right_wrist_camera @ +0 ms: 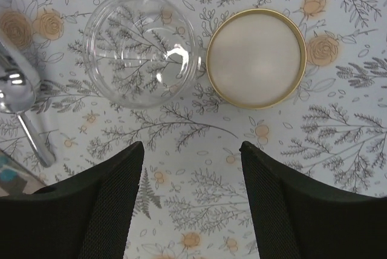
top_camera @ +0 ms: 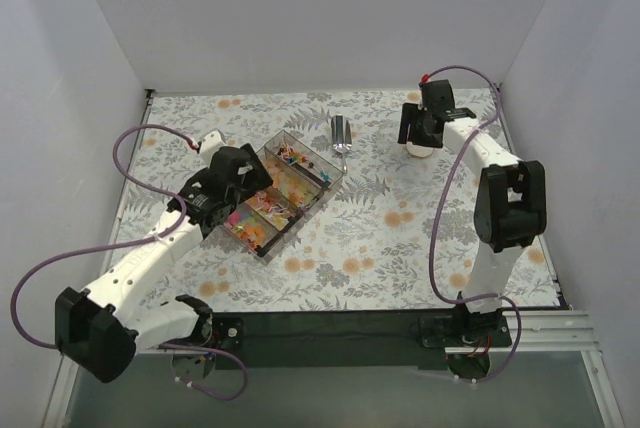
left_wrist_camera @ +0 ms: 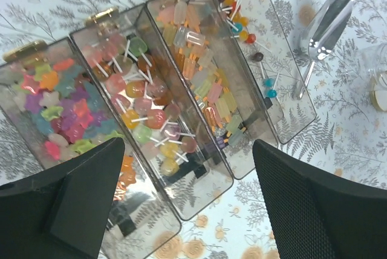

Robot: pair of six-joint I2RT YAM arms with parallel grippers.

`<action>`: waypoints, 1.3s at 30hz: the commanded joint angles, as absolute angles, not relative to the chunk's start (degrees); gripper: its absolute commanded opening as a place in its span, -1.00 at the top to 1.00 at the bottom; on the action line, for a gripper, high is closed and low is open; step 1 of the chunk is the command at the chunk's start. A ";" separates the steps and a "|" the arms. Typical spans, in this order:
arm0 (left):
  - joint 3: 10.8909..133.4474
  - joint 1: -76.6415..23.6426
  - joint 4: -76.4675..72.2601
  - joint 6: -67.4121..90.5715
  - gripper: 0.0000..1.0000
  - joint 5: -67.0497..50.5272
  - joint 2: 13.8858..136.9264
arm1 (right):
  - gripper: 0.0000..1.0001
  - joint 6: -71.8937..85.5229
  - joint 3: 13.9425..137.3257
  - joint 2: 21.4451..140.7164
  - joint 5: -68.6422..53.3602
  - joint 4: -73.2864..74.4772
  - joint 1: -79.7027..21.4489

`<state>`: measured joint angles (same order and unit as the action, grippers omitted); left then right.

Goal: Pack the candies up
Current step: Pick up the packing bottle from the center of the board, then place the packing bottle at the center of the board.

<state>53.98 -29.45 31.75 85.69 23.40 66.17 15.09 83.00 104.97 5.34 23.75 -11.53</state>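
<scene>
**Candy Packing: Station Layout and Contents**

**Layout.** The candies [left_wrist_camera: 145, 101] are all in a clear compartment box [left_wrist_camera: 289, 111] on the left half of the tabletop [right_wrist_camera: 338, 138]. The box has four long bays side by side and gold hinges along one edge. A metal scoop [left_wrist_camera: 326, 26] lies flat just beside the end bay, between the box and the jar [right_wrist_camera: 142, 47]. The jar stands upright with its mouth open. Its gold-rimmed lid [right_wrist_camera: 256, 58] lies flat close beside it, apparently not quite touching. This order appears deliberate: stock, transfer tool, then open receiving container, with the lid set off so filling can proceed.

**Arms.** The left fingers [left_wrist_camera: 72, 204] hover above the near end of the box, spread wide and holding nothing. The right fingers [right_wrist_camera: 97, 210] hang over the jar and lid, likewise wide apart and empty. Each arm thus covers one end of the transfer.

**Contents.**
- Bay 1: star-shaped sweets in pink, green, orange and purple.
- Bay 2: round lollipops on white sticks.
- Bay 3: pale orange and pink bar-shaped pieces.
- Bay 4: a few small ball lollipops, mostly at its far end.

The jar appears empty.
</scene>
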 commanded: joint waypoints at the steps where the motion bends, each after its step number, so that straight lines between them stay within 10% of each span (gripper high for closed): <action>1: 51.33 -29.62 26.38 76.74 -0.73 27.25 59.88 | -0.43 15.91 89.64 109.41 6.24 22.32 -11.51; 14: 45.62 -29.62 24.17 72.42 -0.71 26.46 54.93 | 0.09 13.89 104.32 125.67 9.66 23.37 -11.60; 22: 46.23 -29.62 23.82 71.45 -0.70 26.19 57.21 | 0.92 7.22 99.51 119.90 14.57 25.84 -14.41; 39: 49.13 -29.62 23.47 70.66 -0.68 21.53 63.28 | 0.97 4.12 59.34 81.57 20.74 30.59 -45.69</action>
<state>46.28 -29.47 23.92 71.37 22.11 63.16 2.85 62.15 84.12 19.77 28.69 -41.19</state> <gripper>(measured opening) 0.846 0.053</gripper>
